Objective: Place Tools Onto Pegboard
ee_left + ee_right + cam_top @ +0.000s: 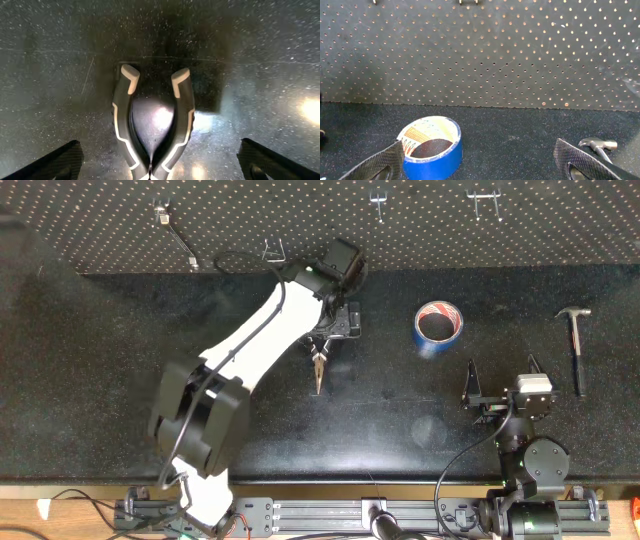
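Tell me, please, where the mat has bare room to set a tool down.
Bare: the mat left of the left arm, and between pliers and tape roll. Crowded: around the pliers under the left claw, and the hammer side near the right claw.

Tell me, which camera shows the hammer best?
The top view: the whole hammer lies in plain sight there, from head to handle end. The right wrist view catches just its head at the picture's edge.
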